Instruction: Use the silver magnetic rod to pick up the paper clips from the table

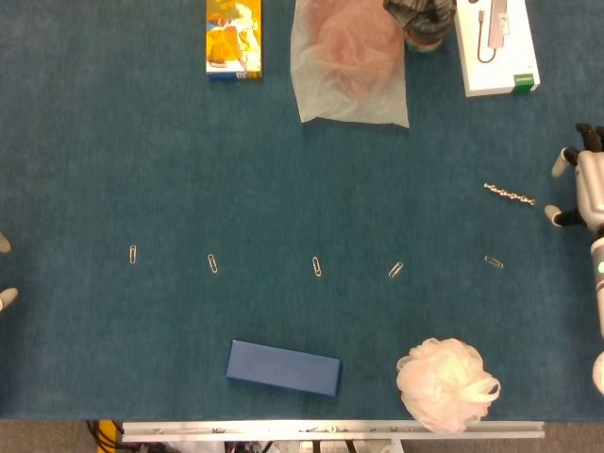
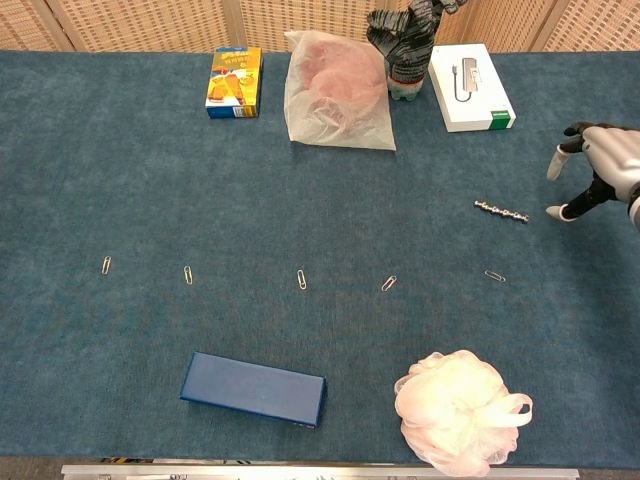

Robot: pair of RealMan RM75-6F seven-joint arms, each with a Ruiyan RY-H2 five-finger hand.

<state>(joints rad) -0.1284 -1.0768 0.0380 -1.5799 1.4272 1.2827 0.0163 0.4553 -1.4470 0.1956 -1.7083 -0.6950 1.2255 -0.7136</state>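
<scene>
1. A translucent plastic bag [image 2: 338, 92] is seen at the far side of the blue desk [image 2: 300, 180], and something pinkish and soft is held inside it; what it is cannot be told.
2. A white box [image 2: 472, 88] with a cable pictured on its lid is placed to the right of the bag, and a yellow carton [image 2: 235, 82] to its left; their contents are not shown.
3. The silver magnetic rod [image 2: 501, 211] is seen as a thin, beaded metal bar, laid flat on the desk toward the right side, slightly slanted.
4. Five paper clips [image 2: 301, 279] are spread in a row across the middle of the desk; the rightmost paper clip [image 2: 495, 276] lies near the rod, on its near side.
5. The right robot hand [image 2: 590, 170] is held just right of the rod with its fingers spread apart; nothing is grasped, and the rod is not touched.
6. Of the left robot hand [image 1: 5, 271], only fingertips are shown at the left edge of the head view; its state cannot be told.
</scene>
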